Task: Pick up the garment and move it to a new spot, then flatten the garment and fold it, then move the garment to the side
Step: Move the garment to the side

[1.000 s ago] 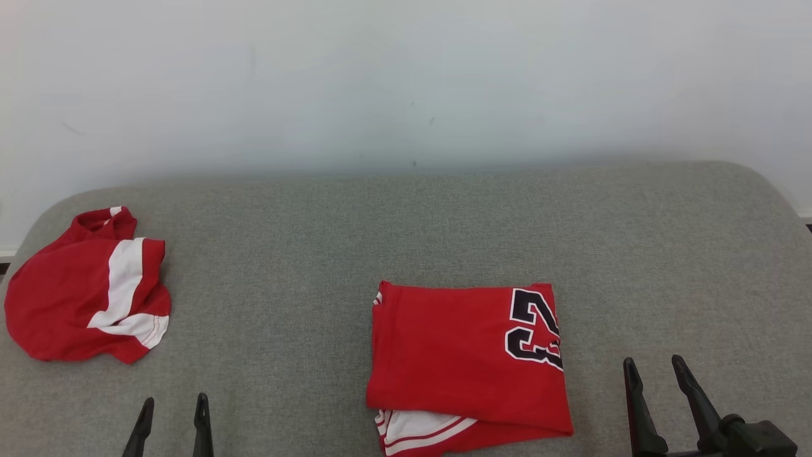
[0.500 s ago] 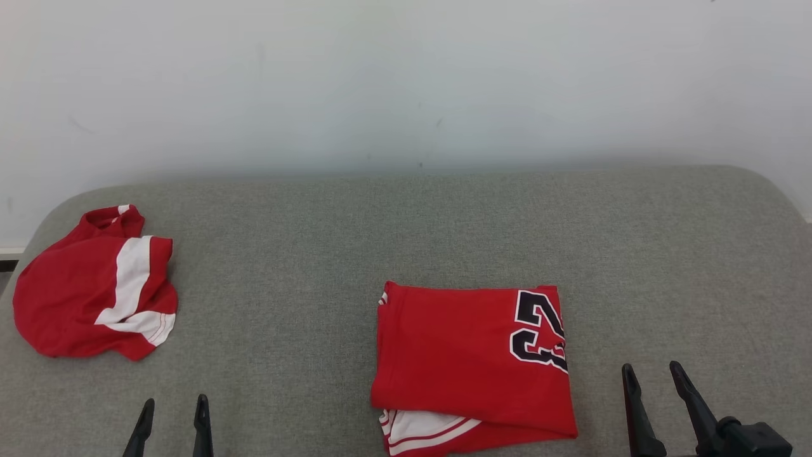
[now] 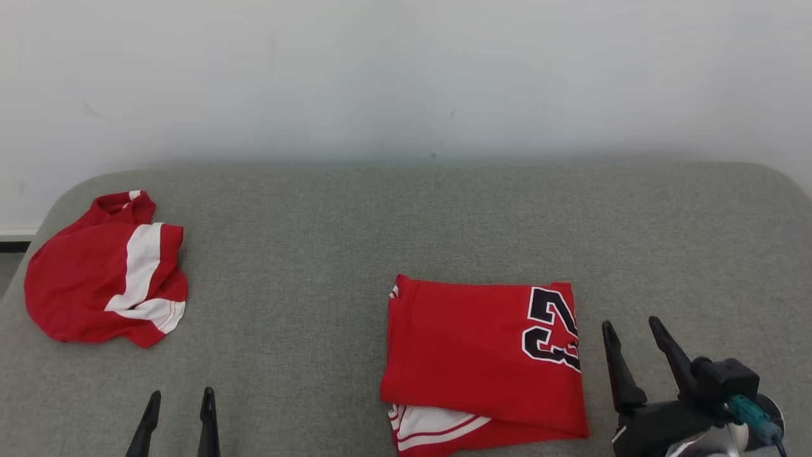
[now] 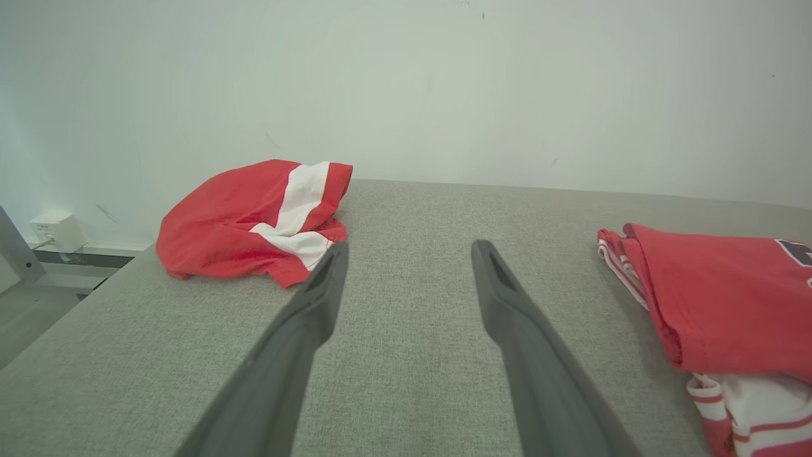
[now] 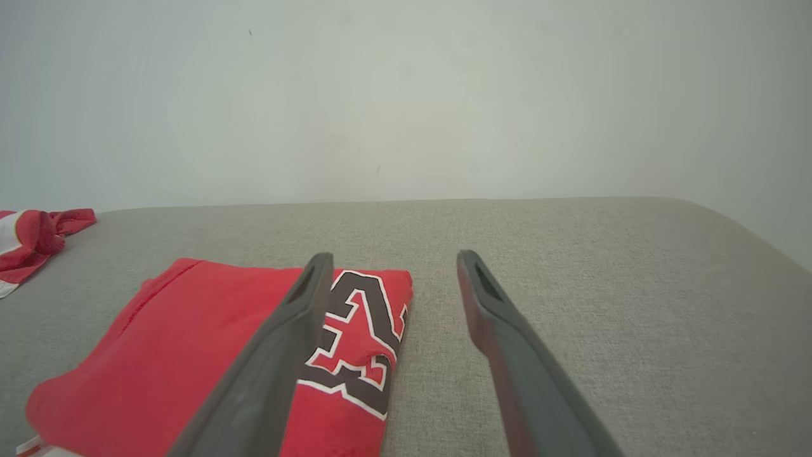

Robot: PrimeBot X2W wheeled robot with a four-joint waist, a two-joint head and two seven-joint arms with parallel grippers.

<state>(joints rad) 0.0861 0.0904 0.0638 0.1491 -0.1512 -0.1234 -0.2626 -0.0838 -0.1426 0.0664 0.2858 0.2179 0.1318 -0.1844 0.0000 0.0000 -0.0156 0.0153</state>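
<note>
Now, step in hand: judging by the layout, folding looks finished and the last part, moving the garment to the side, is about to start.
Folded garment (image 3: 482, 355): a red jersey with a dark white-edged number, lying as a neat rectangle on the near-right part of the tabletop (image 3: 317, 254); a white striped layer peeks out under its near edge.
Crumpled garment (image 3: 104, 273): a second red-and-white piece, bunched in a heap at the far left of the tabletop, well apart from the folded one.
Right end effector (image 3: 632, 324): released, fingers spread and empty, just beside the right edge of the folded garment and not touching it. In the right wrist view its left finger lines up over the numbered corner.
Left end effector (image 3: 181, 393): released and empty, low at the near left, between the two garments and touching neither.
Next move calls for: a grip on the folded stack that catches every layer at once, probably along the right or near edge, then a low slide or lift sideways.
Risk: pinching only the top layer would likely peel the fold open, and the loose striped layer beneath could trail behind.
Open question: which side is meant cannot be told from the views.
</note>
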